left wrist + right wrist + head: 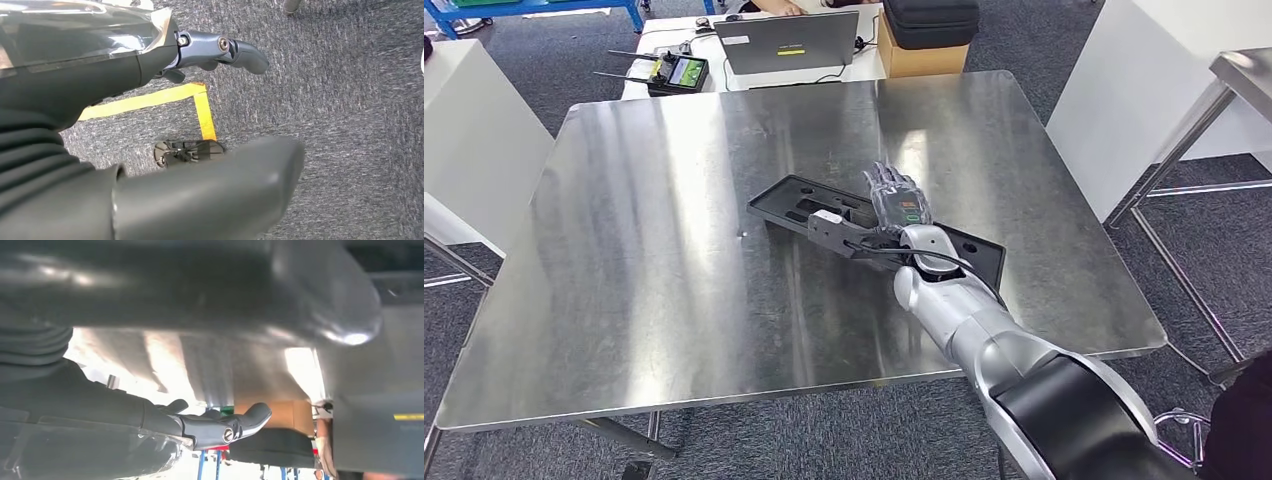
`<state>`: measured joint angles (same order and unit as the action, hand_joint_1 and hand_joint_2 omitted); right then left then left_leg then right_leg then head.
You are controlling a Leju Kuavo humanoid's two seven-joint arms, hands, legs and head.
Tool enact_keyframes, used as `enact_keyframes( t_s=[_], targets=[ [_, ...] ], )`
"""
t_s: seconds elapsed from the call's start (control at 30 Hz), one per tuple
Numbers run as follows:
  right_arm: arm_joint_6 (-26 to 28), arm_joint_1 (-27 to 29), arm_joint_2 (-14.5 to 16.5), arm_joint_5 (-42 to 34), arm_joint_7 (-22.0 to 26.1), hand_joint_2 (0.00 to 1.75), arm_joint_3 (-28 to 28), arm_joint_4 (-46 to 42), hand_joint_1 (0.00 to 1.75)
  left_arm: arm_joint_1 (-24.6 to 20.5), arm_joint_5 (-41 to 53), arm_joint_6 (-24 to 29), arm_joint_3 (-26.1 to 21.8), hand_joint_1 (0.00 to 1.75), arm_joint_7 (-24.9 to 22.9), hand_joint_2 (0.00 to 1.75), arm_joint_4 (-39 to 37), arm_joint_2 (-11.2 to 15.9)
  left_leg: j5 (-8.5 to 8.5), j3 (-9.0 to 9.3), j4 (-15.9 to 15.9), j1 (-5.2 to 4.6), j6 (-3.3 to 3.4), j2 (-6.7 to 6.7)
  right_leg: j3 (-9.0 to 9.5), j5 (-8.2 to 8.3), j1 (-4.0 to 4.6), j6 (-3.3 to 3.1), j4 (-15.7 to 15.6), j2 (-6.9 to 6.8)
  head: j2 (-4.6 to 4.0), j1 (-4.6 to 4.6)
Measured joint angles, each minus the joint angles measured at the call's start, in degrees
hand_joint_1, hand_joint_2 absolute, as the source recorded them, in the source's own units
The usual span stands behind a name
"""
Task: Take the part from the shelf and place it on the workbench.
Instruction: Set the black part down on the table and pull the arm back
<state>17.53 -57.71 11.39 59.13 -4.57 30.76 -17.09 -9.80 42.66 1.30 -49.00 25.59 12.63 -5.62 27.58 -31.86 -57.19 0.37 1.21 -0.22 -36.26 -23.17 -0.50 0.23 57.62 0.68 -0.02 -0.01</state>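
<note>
The right arm reaches forward over the workbench point(624, 300), its right hand point(896, 200) flat with fingers stretched out together, palm down above the part point(796, 207). The black part lies flat beneath the hand, extending to either side. The left hand point(215, 50) hangs over the carpet point(350, 125), fingers apart, holding nothing.

Looks like a robotics lab or workshop floor to me: the right hand point(896, 200) is out over a big bare steel workbench point(674, 280), with grey office-type carpet point(1024, 50) all around it. Past the hand, just beyond the bench's far edge, there's a white desk point(674, 35) with an open laptop point(789, 42), a handheld controller with a lit screen point(679, 72) and a cardboard box point(924, 60) with a black case point(929, 20) on top. Over by the hanging left hand point(150, 125), yellow tape point(197, 102) marks out a corner on the carpet, which is very much a test-area thing.
</note>
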Motion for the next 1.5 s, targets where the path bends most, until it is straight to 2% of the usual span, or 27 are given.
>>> enact_keyframes(
  t_s=[0.13,0.3,0.43,0.53,0.63,0.77,0.87,1.1,1.27,1.5],
  targets=[
    [2.14,-0.36,0.98,-1.77,3.89,0.00,-2.26,-0.79,0.00,0.11,-0.11,0.33,-0.03,0.00,0.08,0.00,0.00,0.00,0.00,0.00,0.01,0.00,0.00,0.01,0.02,0.00,0.00,0.00,0.01,0.01,0.00,0.00],
    [5.15,0.04,4.20,-9.04,14.00,0.00,-7.77,-4.37,0.00,0.60,-0.71,1.13,-0.12,0.00,0.37,0.00,0.00,0.00,0.00,0.06,0.01,0.02,0.00,0.03,0.02,0.00,0.02,0.00,0.01,0.03,0.00,-0.01],
    [4.89,0.80,6.03,-12.25,17.60,0.00,-10.77,-6.66,0.00,1.08,-0.96,1.66,-0.14,0.00,0.35,0.00,0.00,-0.07,0.00,0.03,0.02,0.03,-0.01,-0.02,0.02,-0.01,0.05,0.00,0.00,-0.02,0.00,0.01],
    [0.97,3.41,7.08,-24.07,27.22,0.00,-13.03,-10.55,0.00,1.14,-1.12,3.58,-0.15,0.00,-0.01,0.00,0.00,-0.60,0.01,0.07,0.02,0.01,-0.01,0.02,0.07,-0.01,0.03,0.00,0.00,0.00,0.00,0.01],
    [-8.41,8.98,7.86,-40.45,33.20,0.00,-13.60,-19.21,0.00,1.18,-1.17,4.70,-0.17,0.00,-0.01,0.00,-0.01,-1.28,0.02,0.10,0.02,0.01,-0.01,-0.02,0.12,-0.02,0.02,0.01,0.00,-0.04,0.00,0.01],
    [-22.58,17.07,7.57,-56.79,34.24,0.00,-12.09,-33.86,0.00,1.46,-1.35,4.64,-0.40,0.00,0.37,0.00,-0.02,-1.63,0.08,0.13,0.02,0.00,-0.03,-0.03,0.13,-0.04,0.02,0.02,-0.04,-0.06,0.00,0.01],
    [-31.83,24.39,6.14,-68.18,34.48,0.00,-10.20,-47.31,0.00,1.82,-1.49,4.09,-0.55,0.00,0.93,0.00,-0.02,-1.65,0.18,0.14,0.02,0.00,-0.02,-0.03,0.14,-0.06,0.02,0.02,-0.07,-0.05,0.01,0.02],
    [-44.76,35.68,1.59,-84.42,34.00,0.00,-9.38,-65.77,0.00,2.10,-1.60,3.07,-1.04,0.00,2.05,0.00,-0.02,-1.51,0.29,0.16,0.02,-0.01,-0.03,-0.02,0.17,-0.07,0.00,0.02,-0.08,-0.01,0.00,0.01],
    [-49.40,40.83,-0.94,-87.39,34.13,0.00,-9.53,-71.79,0.00,2.09,-1.26,2.95,-1.05,0.00,2.61,0.00,-0.02,-1.21,0.31,0.15,0.02,-0.01,-0.02,-0.02,0.17,-0.07,0.00,0.02,-0.09,-0.01,0.00,0.01],
    [-50.69,45.11,-3.04,-86.51,36.02,0.00,-9.51,-75.70,0.00,2.09,-1.24,2.98,-1.05,0.00,3.19,0.00,-0.02,-0.79,0.31,0.13,0.03,0.01,-0.01,0.00,0.18,-0.07,0.01,0.02,-0.08,0.01,0.00,0.01]
  ],
)
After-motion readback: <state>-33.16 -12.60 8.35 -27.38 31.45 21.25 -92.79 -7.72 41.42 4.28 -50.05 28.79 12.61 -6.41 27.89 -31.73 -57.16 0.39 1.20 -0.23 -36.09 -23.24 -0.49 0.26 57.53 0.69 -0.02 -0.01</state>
